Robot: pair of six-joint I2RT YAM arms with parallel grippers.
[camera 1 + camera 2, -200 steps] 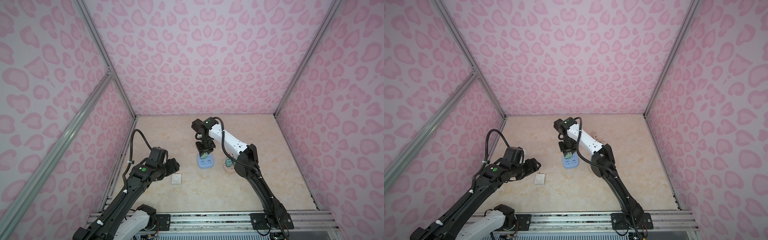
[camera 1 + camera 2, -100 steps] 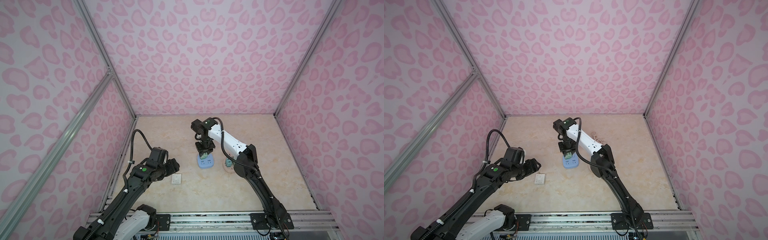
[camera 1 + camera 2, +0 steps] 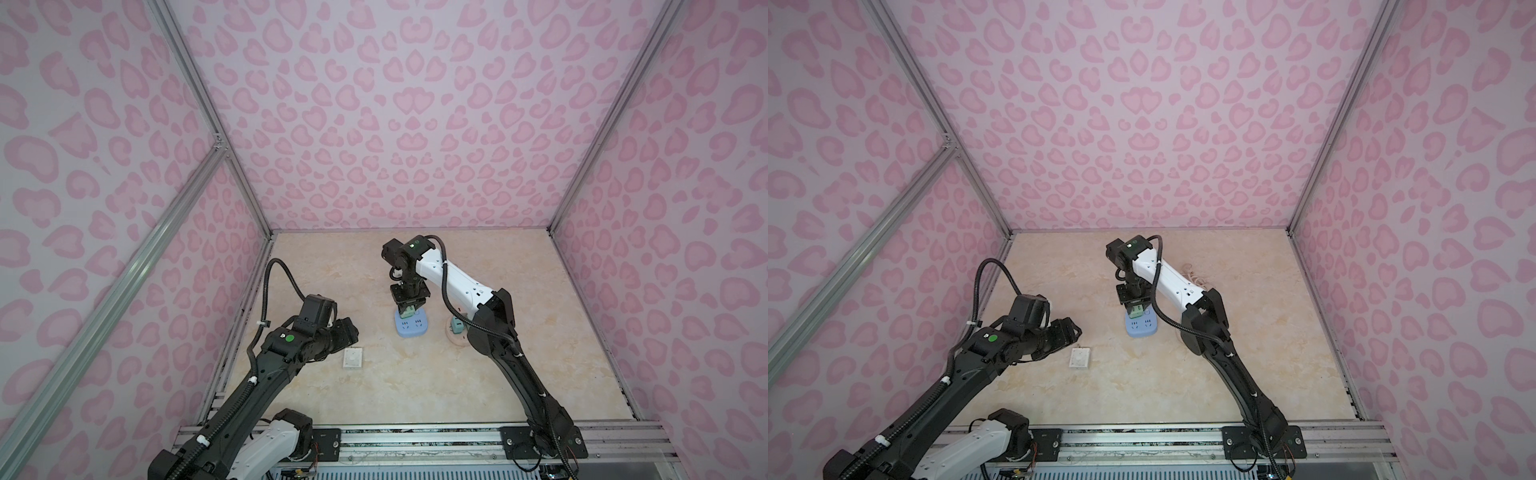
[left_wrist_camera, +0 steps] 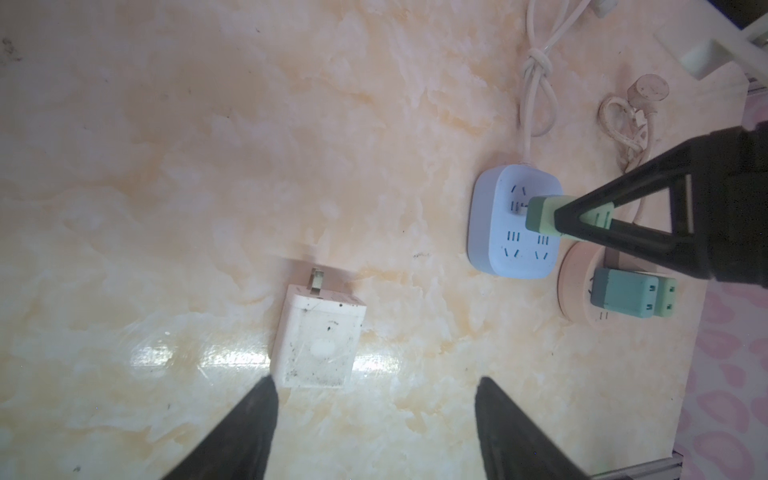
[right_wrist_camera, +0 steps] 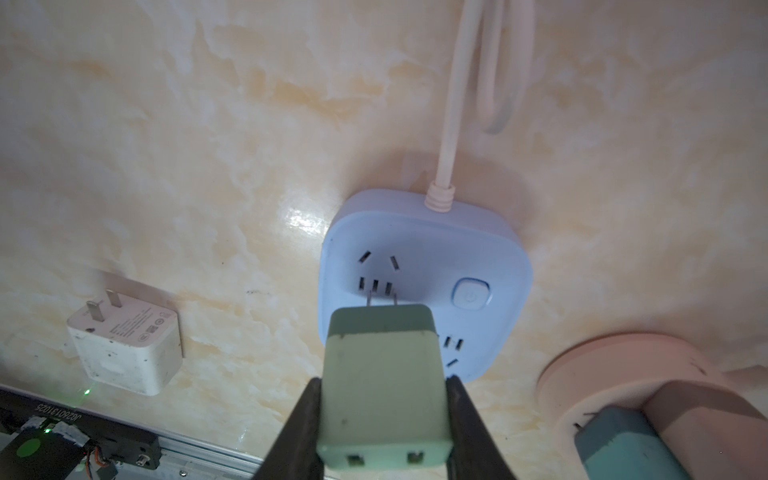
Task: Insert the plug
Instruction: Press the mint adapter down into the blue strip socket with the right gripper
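A pale green plug (image 5: 384, 374) is clamped between the fingers of my right gripper (image 5: 384, 380), which is shut on its sides. It hangs prongs-down over the light blue socket block (image 5: 478, 257). The two prong tips meet the row of slots in the block's far socket, and a short length of bare prong shows. In both top views the plug (image 3: 407, 309) stands upright on the block (image 3: 411, 328). My left gripper (image 4: 374, 379) is open, low over the table, with a white adapter (image 4: 318, 336) just beyond one fingertip.
A round pink socket (image 4: 577, 270) with a teal plug (image 4: 623, 297) in it sits right beside the blue block. The block's white cord (image 4: 536, 75) runs knotted toward the back wall. Pink patterned walls close in three sides; a metal rail (image 3: 415, 440) runs along the front.
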